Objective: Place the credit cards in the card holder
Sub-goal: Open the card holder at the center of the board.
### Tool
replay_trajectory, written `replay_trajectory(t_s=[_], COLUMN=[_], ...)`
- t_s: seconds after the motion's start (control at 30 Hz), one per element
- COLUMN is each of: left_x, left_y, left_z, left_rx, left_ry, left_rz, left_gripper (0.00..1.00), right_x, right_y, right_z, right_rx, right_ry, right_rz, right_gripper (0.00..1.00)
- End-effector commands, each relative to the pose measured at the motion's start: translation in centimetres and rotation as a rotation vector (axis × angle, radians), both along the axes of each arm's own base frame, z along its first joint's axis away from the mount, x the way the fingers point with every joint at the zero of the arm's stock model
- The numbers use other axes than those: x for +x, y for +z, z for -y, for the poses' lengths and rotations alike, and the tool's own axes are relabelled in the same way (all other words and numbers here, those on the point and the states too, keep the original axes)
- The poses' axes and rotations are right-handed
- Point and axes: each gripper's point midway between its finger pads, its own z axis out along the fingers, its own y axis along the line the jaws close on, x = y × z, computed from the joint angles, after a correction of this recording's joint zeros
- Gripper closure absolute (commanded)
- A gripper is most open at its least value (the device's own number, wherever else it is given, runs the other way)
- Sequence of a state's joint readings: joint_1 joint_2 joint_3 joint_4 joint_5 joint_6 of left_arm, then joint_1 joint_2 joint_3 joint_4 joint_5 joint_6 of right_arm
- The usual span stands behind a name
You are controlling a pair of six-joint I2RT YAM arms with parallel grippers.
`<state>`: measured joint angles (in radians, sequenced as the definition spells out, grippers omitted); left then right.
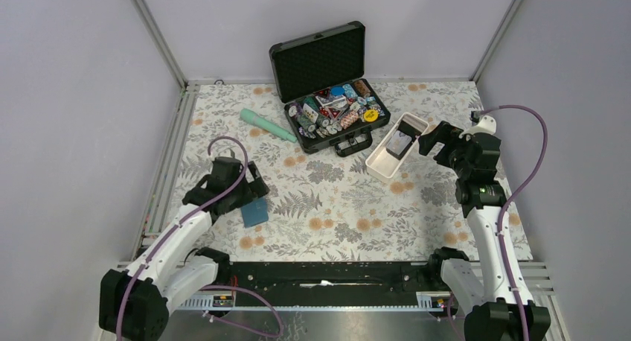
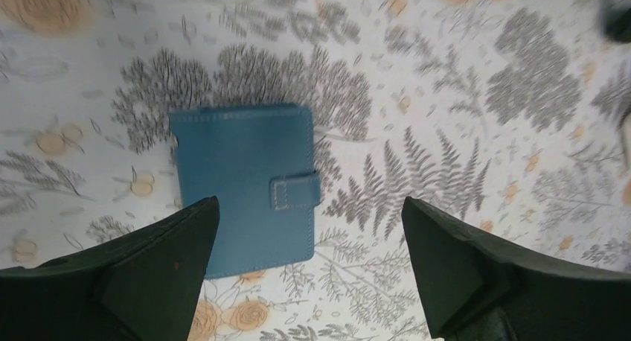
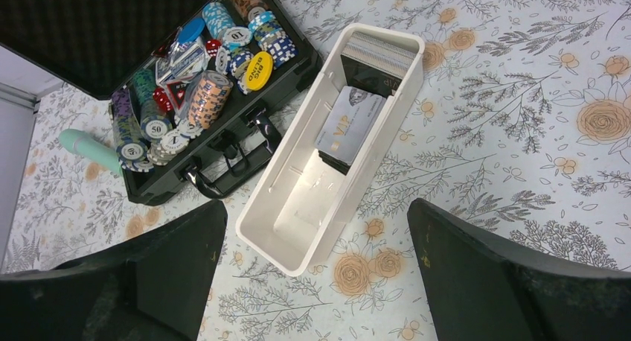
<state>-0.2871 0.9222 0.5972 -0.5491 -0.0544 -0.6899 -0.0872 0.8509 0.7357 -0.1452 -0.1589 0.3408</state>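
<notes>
Case (image 1: pixel 327 88): sitting open, upper centre
Tray (image 1: pixel 381 166): lying just right of the case
Left pincer (image 2: pixel 309 207): hanging wide open, empty
Right pincer (image 3: pixel 318 205): hanging wide open above the tray
Wallet (image 2: pixel 238 177): lying closed under the left pincer, left of centre
Cards (image 3: pixel 350 125): lying inside the tray

Blk case (image 1: pixel 320 62) w/ chips (image 1: pixel 338 110), white tray (image 1: pixel 382 164), maybe mint torch (image 1: pixel 268 125)

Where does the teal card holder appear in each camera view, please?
Top external: card holder left of centre, right by the left gripper.
Left wrist: card holder centre-left, closed, strap side up.
Right wrist: not in it.
Shared landmark: the floral tablecloth, seen in all three.
</notes>
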Motion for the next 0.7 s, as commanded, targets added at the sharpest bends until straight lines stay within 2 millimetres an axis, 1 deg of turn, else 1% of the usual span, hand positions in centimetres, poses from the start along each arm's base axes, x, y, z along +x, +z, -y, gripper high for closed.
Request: replay_trajectory(t_s=[0.0, 0.1, 0.2, 0.33, 0.4, 0.47, 0.53, 0.57, 0.67], left_x=[-1.1, -2.0, -2.2, -2.8, -3.6, -4.3, -4.7, -4.8, -4.4], left_y=[-1.7, -2.7, -2.6, -3.1, -3.6, -4.0, -4.3, -4.3, -4.5], left_z=[0.6, 1.0, 0.2, -0.2, -0.8, -1.8, -2.3, -2.2, -0.9], left_rx=[-0.041, -0.026, 0.059, 0.091, 0.118, 0.158, 0.175, 0.166, 0.102], left_ry=[0.073, 0.065, 0.078, 0.08, 0.092, 0.114, 0.122, 0.119, 0.101], left_rz=[-0.037, -0.071, -0.065, -0.098, -0.123, -0.138, -0.138, -0.136, -0.131], left_gripper=[0.01, 0.01, 0.01, 0.01, 0.01, 0.01, 0.01, 0.01, 0.01], right_x=[0.4, 0.5, 0.6, 0.6, 0.6, 0.6, 0.6, 0.6, 0.6], right_y=[1.1, 0.9, 0.6, 0.5, 0.5, 0.6, 0.7, 0.6, 0.5], right_z=[-0.4, -0.6, -0.6, -0.6, -0.6, -0.6, -0.6, -0.6, -0.6], right_rx=[0.012, 0.019, 0.019, 0.021, 0.02, 0.019, 0.019, 0.018, 0.02], right_ry=[0.021, 0.03, 0.03, 0.031, 0.031, 0.03, 0.03, 0.03, 0.031], right_rz=[0.048, 0.042, 0.035, 0.034, 0.035, 0.038, 0.04, 0.039, 0.035], right_gripper=[0.0, 0.0, 0.0, 0.0, 0.0, 0.0, 0.0, 0.0, 0.0])
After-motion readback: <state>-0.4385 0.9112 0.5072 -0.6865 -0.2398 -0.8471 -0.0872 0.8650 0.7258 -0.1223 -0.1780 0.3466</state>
